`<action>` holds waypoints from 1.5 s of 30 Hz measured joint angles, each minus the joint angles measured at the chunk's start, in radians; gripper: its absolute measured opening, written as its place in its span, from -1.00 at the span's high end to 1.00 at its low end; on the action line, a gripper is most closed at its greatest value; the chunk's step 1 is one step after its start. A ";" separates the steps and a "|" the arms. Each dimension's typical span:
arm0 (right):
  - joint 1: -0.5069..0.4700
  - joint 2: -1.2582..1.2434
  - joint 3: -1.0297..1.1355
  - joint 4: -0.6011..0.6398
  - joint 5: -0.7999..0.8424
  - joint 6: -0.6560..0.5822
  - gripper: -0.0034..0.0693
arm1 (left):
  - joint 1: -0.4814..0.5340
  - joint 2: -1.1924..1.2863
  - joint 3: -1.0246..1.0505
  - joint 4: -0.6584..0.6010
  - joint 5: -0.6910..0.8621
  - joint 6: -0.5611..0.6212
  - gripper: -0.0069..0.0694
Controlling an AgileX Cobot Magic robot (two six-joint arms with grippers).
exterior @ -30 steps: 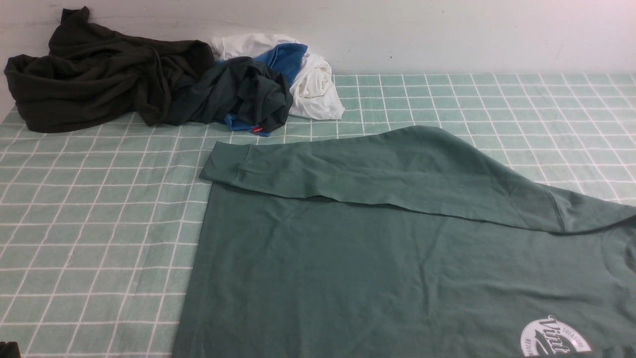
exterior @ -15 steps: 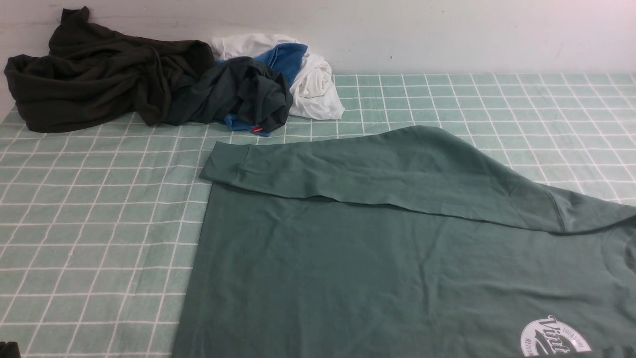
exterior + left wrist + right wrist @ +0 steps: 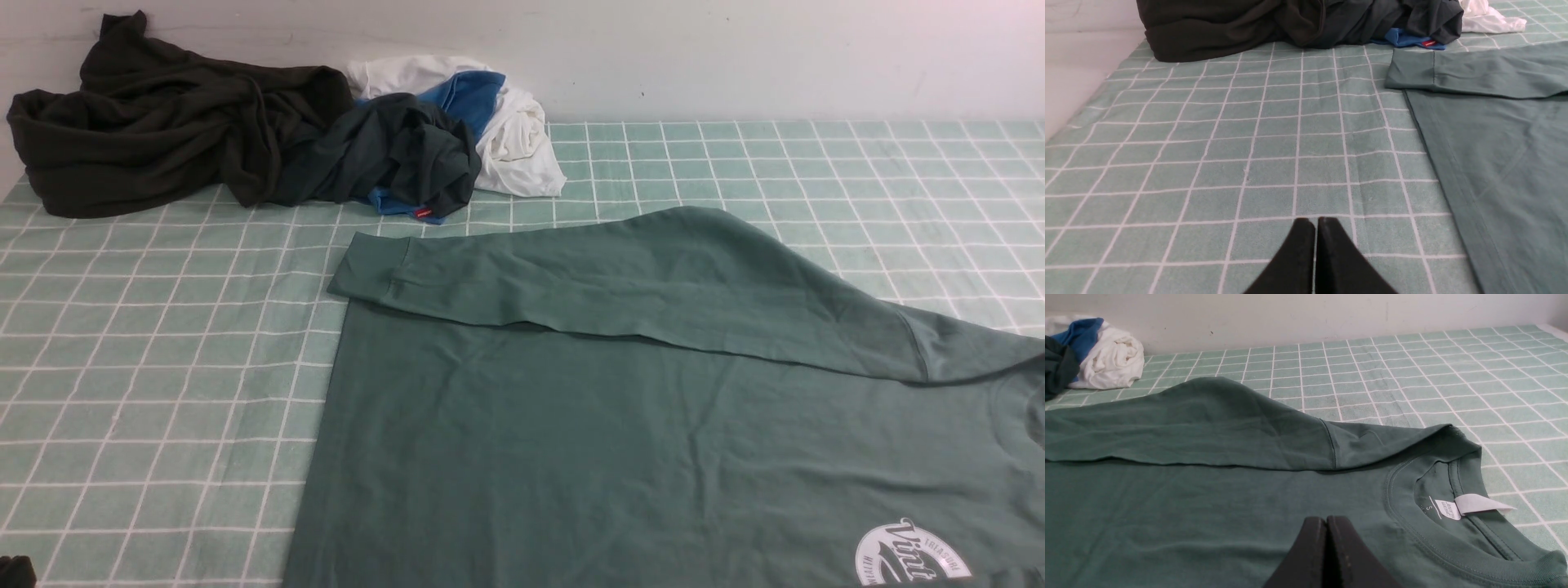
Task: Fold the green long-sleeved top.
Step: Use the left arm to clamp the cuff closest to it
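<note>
Green long-sleeved top (image 3: pixel 653 425) lies flat at front view's lower right on checkered counter (image 3: pixel 163 367), one sleeve (image 3: pixel 620 278) folded across body. Left wrist view: left end effector (image 3: pixel 1314 222) pressed together, empty, over bare counter. Right wrist view: right end effector (image 3: pixel 1326 519) likewise together, empty, over top's chest beside collar (image 3: pixel 1400 490).

Light is even and diffuse, moderately bright, with no glare on the worktop (image 3: pixel 147 367). Shadows are soft: only a thin dark line under the sleeve (image 3: pixel 620 286) of the green long-sleeved top (image 3: pixel 571 457). Front view is slightly soft and grainy. Dark garment pile (image 3: pixel 163 122) loses fold detail. Left claw (image 3: pixel 1315 222) and right claw (image 3: pixel 1326 520) are blurred close-up.
</note>
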 joint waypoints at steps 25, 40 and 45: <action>0.000 0.000 0.001 1.053 -0.078 -0.081 0.94 | 0.000 0.000 0.004 -1.052 -0.078 -0.195 0.83; 0.000 0.296 -0.354 0.831 0.115 -0.583 0.94 | 0.000 0.239 -0.425 -0.738 0.231 0.304 0.83; 0.020 0.647 -0.684 0.582 0.421 -0.621 0.94 | -0.014 0.608 -0.743 -0.308 0.558 0.327 0.83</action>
